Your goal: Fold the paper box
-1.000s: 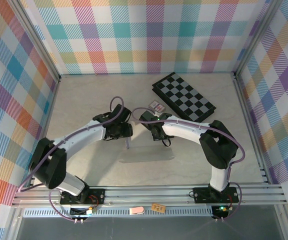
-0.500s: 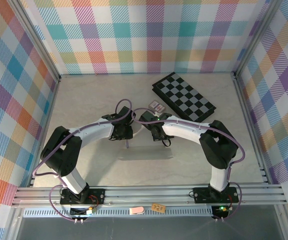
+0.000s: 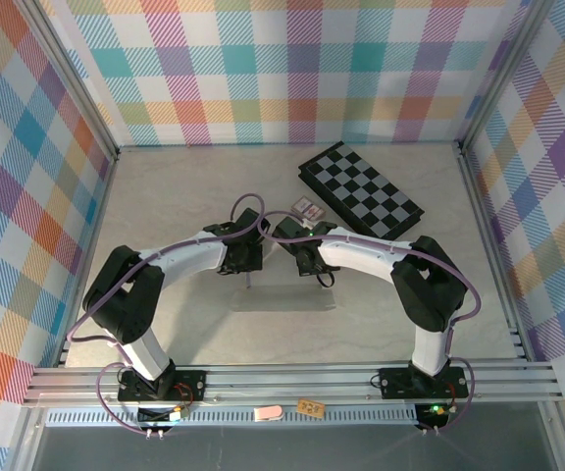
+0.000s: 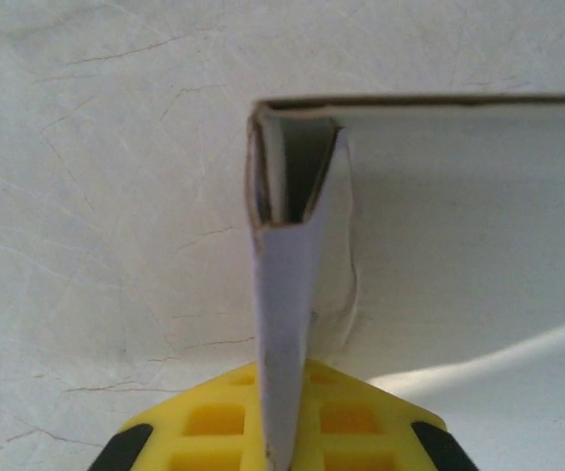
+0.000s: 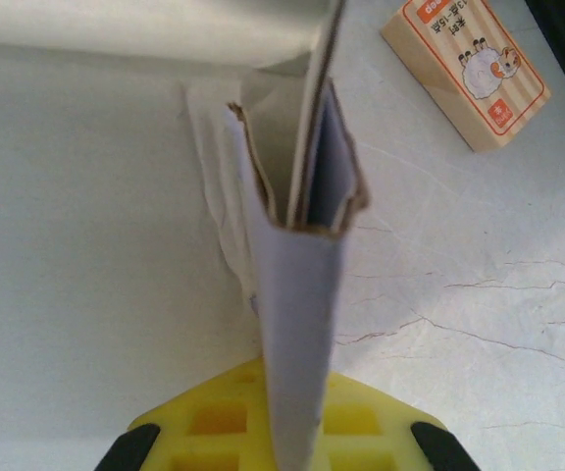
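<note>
The left gripper (image 4: pixel 284 437) is clenched on the paper box (image 4: pixel 459 216). One lavender side wall stands upright between its yellow fingers (image 4: pixel 209 422). This wall is folded double, with a narrow hollow at its top edge. To the right of this gripper the off-white inside of the box spreads out flat, and the edge of another wall runs across just ahead of it.

The right gripper (image 5: pixel 297 437) also grasps the box. It is closed on the opposite upright wall, which is doubled over in the same way, and the rest of the box lies to its left. Ahead of the right gripper and to its right, a small card pack (image 5: pixel 464 64) lies on the table (image 5: pixel 459 294), apart from the box.

Seen from above, the box lies on the table between the two grippers. The checkerboard (image 3: pixel 361 191) lies beyond the right gripper, well apart from the box.
</note>
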You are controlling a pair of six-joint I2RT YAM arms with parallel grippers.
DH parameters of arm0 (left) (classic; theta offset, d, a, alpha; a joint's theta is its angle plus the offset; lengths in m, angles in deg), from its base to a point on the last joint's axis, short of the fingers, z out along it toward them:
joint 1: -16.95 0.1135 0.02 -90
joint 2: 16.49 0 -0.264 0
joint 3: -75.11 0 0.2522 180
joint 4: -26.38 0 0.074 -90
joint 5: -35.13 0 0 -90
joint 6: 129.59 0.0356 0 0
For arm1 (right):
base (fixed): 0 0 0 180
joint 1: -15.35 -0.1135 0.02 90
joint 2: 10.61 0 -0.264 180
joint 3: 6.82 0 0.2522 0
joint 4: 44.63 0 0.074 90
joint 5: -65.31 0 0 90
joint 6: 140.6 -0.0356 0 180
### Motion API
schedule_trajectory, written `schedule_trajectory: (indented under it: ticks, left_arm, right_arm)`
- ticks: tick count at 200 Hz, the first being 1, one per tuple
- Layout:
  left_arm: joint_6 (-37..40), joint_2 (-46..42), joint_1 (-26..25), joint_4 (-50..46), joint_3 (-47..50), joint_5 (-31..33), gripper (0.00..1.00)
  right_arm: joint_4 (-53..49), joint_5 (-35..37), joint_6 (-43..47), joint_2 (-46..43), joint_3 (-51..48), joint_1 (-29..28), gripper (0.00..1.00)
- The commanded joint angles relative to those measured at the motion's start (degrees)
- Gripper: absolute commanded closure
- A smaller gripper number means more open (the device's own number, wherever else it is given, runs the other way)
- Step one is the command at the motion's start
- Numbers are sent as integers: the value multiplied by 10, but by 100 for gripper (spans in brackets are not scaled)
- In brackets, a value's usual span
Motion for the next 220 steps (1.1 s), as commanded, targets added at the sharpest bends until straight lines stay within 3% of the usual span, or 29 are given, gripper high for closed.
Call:
schedule_trajectory:
  ticks: [1,44,98,130,156,180,220]
  left_arm:
    - [-9,14,-8,-45,-16,72,100]
    - [-56,48,-40,-123,-40,153,100]
    - [-88,12,-46,-117,-34,133,100]
    - [-94,-13,-47,-110,-47,100,67]
    - [-101,-52,-43,-121,-83,74,50]
    - [-112,-94,-35,-115,-109,30,46]
    - [-121,-139,-12,-165,-187,41,46]
  right_arm:
    - [-30,7,-2,-5,1,-3,100]
    - [-55,15,-17,15,14,-3,100]
    - [-83,21,-26,35,24,-1,100]
    - [-83,13,-24,41,35,-1,100]
    - [-83,-1,-28,44,35,1,100]
    - [-86,-13,-34,47,41,4,100]
    - [-124,-71,-92,56,73,24,100]
